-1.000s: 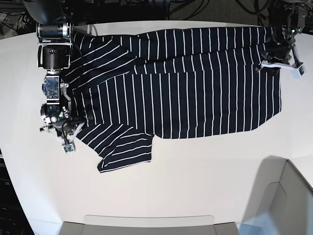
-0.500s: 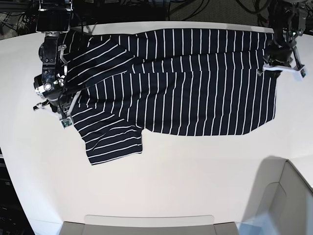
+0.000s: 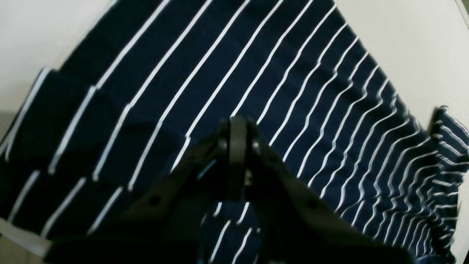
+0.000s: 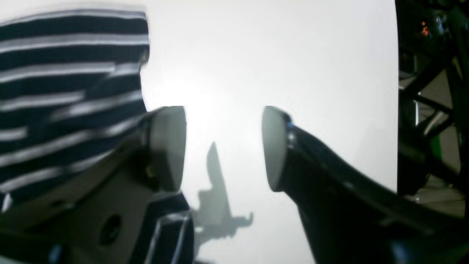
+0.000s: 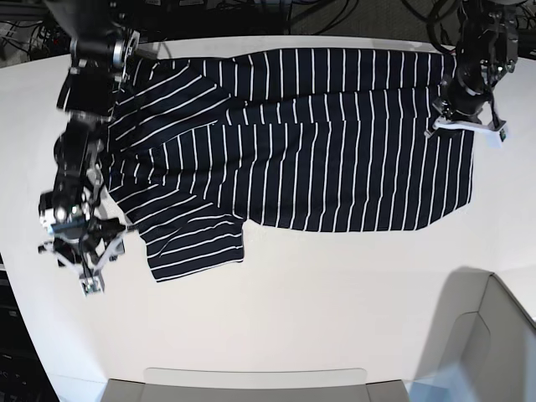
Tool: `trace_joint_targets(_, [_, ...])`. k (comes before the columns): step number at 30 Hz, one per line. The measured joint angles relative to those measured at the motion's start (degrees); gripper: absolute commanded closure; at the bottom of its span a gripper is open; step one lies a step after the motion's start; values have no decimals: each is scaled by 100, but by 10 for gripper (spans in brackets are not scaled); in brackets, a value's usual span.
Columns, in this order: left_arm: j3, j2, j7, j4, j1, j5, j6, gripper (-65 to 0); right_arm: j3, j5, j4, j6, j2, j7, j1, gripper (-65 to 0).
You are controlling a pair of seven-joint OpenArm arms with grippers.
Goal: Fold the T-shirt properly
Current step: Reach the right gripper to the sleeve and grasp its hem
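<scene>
The dark navy T-shirt [image 5: 318, 142] with white pinstripes lies spread across the white table, one sleeve [image 5: 197, 247] pointing toward the front left. My left gripper [image 5: 466, 127] is at the shirt's far right corner, shut on the T-shirt; in the left wrist view its closed jaws [image 3: 238, 154] pinch the rippled fabric [image 3: 293, 73]. My right gripper [image 5: 84, 268] hangs over bare table just left of the sleeve. It is open, and between its pads [image 4: 168, 146] only white table shows, with the shirt's edge [image 4: 55, 91] beside the left finger.
A grey bin [image 5: 494, 335] stands at the front right corner and a grey tray edge [image 5: 251, 381] runs along the front. Cables and dark frames lie behind the table's back edge [image 5: 276, 38].
My right gripper has opened, let go of the shirt near the sleeve and moved toward the front left, off the fabric. The shirt has shifted left, and my left gripper moved slightly left with its corner.
</scene>
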Motion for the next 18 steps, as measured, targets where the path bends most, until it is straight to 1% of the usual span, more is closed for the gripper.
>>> trace_joint_targets(2, [-2,13,81,2,-94,17,0,0,-46,13,-605,17,-20,59,481,-342])
trace_joint_targets(3, [-2,28,120,4,-127,15,2,0,-48,0,-1027,20,-33,201,737,-342])
trace_joint_targets(5, [-2,33,219,4,-184,13,0,0,-50,-4,-1871,-7,-37,671,1130,-342])
trace_joint_targets(8, [-2,33,203,15,-205,11,-2,0,-11,4,-3235,2,-22,1252,1622,-342])
trace_joint_targets(11, [-2,37,203,17,-177,13,0,0,-9,-39,-4369,-4,9,1657,1873,-342])
trace_joint_targets(12, [-2,33,208,17,-177,13,0,0,-9,-66,-4586,-4,9,1738,1906,-342])
trace_joint_targets(15, [-2,33,203,17,-192,15,0,0,2,-59,-5128,-9,7,2251,1974,-342])
trace_joint_targets(18, [-2,37,205,17,-190,13,0,0,2,-63,-5598,-28,-87,2544,2024,-342])
